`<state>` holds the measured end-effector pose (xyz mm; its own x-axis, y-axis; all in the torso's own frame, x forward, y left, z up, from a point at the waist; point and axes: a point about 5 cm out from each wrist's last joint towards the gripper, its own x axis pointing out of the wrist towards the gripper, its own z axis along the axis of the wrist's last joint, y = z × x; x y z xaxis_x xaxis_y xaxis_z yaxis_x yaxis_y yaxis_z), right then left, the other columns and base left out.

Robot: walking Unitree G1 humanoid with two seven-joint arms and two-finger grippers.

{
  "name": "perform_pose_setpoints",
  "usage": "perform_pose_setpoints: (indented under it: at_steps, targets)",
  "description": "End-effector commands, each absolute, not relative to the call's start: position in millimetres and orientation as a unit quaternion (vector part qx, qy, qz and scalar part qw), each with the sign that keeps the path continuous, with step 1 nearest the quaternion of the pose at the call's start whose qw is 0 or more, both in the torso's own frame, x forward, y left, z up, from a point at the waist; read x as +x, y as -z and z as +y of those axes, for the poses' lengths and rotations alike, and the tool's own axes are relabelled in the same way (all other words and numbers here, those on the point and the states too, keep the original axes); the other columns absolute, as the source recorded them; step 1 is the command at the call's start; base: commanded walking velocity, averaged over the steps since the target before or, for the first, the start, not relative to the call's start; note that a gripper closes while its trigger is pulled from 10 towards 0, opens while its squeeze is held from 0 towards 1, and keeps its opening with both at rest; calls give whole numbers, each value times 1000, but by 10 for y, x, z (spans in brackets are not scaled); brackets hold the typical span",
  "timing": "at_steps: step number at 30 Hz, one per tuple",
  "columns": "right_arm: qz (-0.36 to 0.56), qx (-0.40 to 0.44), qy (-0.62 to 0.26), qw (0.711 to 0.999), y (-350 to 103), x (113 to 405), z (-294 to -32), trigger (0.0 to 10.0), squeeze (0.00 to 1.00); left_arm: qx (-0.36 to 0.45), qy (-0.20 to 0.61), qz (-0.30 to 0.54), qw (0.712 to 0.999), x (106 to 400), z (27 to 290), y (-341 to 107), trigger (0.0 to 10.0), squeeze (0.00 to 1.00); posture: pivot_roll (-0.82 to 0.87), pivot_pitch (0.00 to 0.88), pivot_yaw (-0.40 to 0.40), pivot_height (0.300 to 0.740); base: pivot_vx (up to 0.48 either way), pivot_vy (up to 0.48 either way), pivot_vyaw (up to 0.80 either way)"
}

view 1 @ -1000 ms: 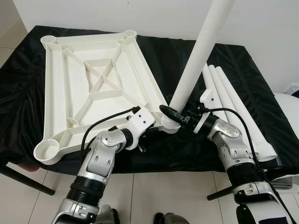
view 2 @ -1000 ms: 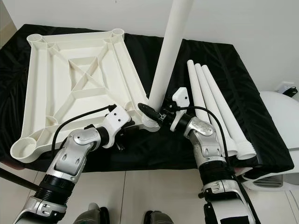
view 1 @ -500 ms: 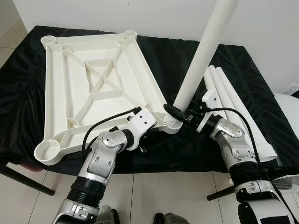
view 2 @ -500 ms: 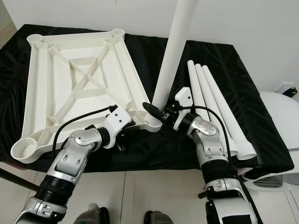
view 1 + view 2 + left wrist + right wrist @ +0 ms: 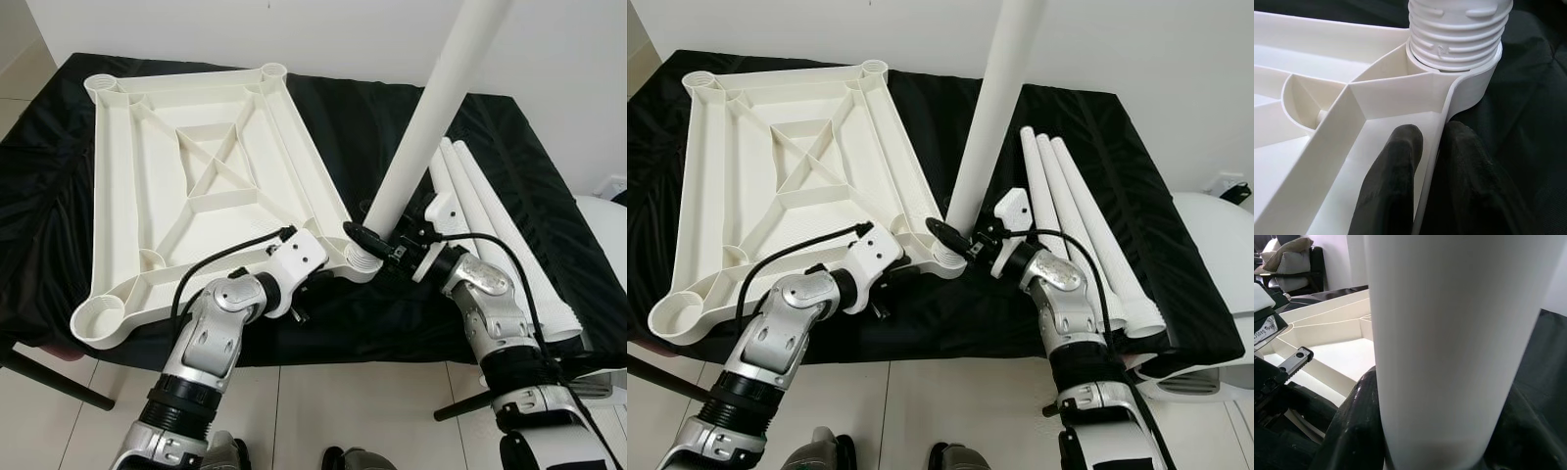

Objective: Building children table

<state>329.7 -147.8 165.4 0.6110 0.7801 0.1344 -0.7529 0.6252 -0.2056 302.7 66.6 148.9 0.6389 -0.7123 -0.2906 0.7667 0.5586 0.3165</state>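
Firmly, right pincer (image 5: pixel 370 238) clamps table leg (image 5: pixel 428 117); left pincer (image 5: pixel 1425 161) pinches tabletop (image 5: pixel 186 176) rim.

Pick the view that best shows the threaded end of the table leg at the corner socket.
Left wrist view: the threaded end sits large and sharp in the corner socket. The eye views show it small beside the right pincer; the right wrist view shows the leg's smooth shaft.

head cameras look down; wrist cameras close.
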Motion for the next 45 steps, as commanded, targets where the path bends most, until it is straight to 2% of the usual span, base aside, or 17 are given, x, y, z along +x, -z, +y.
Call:
perform_pose_setpoints:
  at_steps: [1, 20, 33, 45]
  targets:
    - [-9, -57, -411, 910, -1239, 3216, -1586, 10000, 0, 221, 367, 62, 901, 3034, 703, -1462, 10000, 0, -44, 142, -56, 740, 0, 0, 0]
    - [32, -25, -359, 933, -1071, 3250, -1629, 10000, 0, 219, 367, 59, 902, 3012, 704, -1500, 10000, 0, -38, 146, -54, 740, 0, 0, 0]
    - [46, -4, -357, 933, -1124, 3347, -1646, 10000, 0, 219, 367, 57, 902, 3010, 696, -1512, 10000, 0, -37, 146, -54, 740, 0, 0, 0]
    - [34, -68, -394, 916, -996, 3178, -1585, 10000, 0, 216, 365, 55, 904, 2989, 689, -1521, 10000, 0, -37, 147, -58, 740, 0, 0, 0]
